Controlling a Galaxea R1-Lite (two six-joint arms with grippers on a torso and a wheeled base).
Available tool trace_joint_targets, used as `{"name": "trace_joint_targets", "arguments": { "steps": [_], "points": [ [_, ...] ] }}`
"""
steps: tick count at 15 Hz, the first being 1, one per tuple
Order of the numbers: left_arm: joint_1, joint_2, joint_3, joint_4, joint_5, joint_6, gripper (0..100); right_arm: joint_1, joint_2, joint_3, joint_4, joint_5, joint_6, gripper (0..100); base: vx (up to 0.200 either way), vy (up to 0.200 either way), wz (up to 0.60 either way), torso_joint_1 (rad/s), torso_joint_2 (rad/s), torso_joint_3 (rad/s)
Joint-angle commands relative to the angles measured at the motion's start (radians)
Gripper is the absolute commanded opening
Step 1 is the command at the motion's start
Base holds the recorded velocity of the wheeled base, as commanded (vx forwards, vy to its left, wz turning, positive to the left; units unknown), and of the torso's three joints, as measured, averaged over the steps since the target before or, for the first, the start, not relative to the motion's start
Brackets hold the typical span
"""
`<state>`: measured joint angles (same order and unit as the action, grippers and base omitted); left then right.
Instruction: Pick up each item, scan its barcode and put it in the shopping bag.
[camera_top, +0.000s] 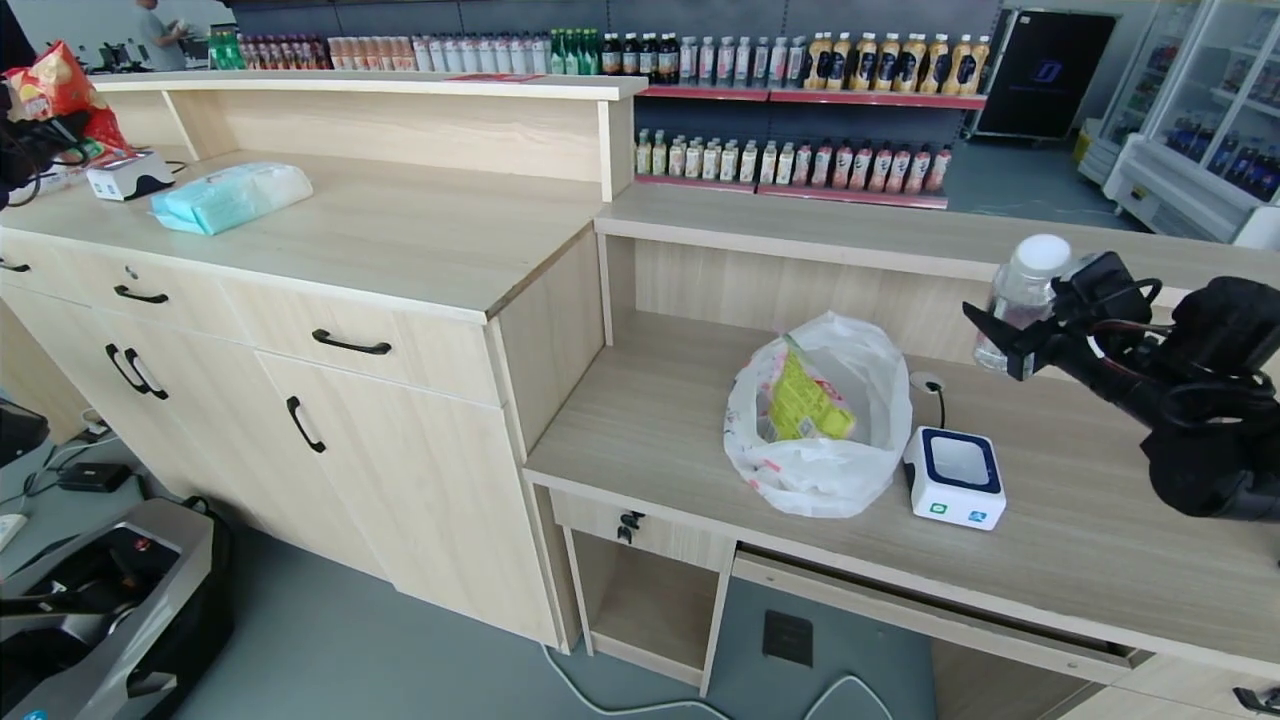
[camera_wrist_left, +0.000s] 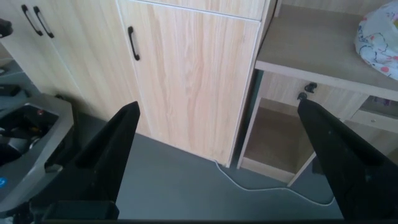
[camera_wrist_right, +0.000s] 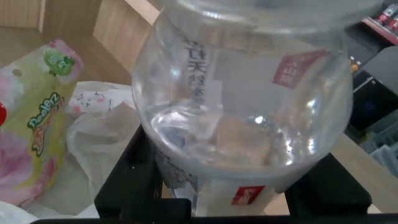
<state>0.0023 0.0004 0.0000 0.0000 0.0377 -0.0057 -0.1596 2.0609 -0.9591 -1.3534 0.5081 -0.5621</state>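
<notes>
On the lower desk (camera_top: 1080, 530), item one: shopping bag (camera_top: 820, 430), white translucent plastic, mouth open, standing near the middle. A yellow-green packet (camera_top: 805, 400) sits inside, its lower part sunk out of sight behind the bag's folds. It carries cartoon-style lettering and a pink area, seen closer in the right wrist view (camera_wrist_right: 43, 137). Item two: scanner (camera_top: 955, 475), white with a dark blue frame, just beside the bag at its 3 o'clock, with two small badges on its front that are too small to tell. Item three: bottle (camera_top: 1022, 295), clear with a white cap, at 1 o'clock from the scanner and near the back ledge. The right gripper (camera_top: 1005, 345) grasps it with its fingers clamped round the middle of the body, the base showing below. The label bears a red patch and dark characters (camera_wrist_right: 292, 68). The right arm is cut off by the picture's 3 o'clock edge. Item four: left gripper (camera_wrist_left: 217, 162), fingers spread wide with nothing between them, above grey floor before the cabinet doors. A corner of the bag is cropped at 2 o'clock (camera_wrist_left: 379, 37). Bare wood runs from the bag to the desk's edge at 9 o'clock, and from the scanner to the front edge at 6 o'clock.
</notes>
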Motion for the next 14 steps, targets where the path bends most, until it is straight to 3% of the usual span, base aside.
{"name": "trace_joint_targets", "arguments": {
  "steps": [1, 3, 5, 14],
  "points": [
    [0.001, 0.0, 0.0, 0.0, 0.001, 0.0, 100, 0.022, 0.102, -0.052, -0.027, 0.032, -0.015, 0, 0.0, 0.0, 0.0, 0.0, 0.0, 0.0],
    [0.001, 0.0, 0.0, 0.0, 0.001, 0.0, 100, 0.011, 0.162, -0.069, -0.07, 0.147, -0.097, 0, 0.0, 0.0, 0.0, 0.0, 0.0, 0.0],
    [0.001, 0.0, 0.0, 0.0, 0.001, 0.0, 100, 0.011, 0.203, -0.081, -0.115, 0.182, -0.111, 0, 0.0, 0.0, 0.0, 0.0, 0.0, 0.0],
    [0.001, 0.0, 0.0, 0.0, 0.001, 0.0, 100, 0.011, 0.335, -0.132, -0.147, 0.182, -0.148, 0, 0.0, 0.0, 0.0, 0.0, 0.0, 0.0]
  ]
}}
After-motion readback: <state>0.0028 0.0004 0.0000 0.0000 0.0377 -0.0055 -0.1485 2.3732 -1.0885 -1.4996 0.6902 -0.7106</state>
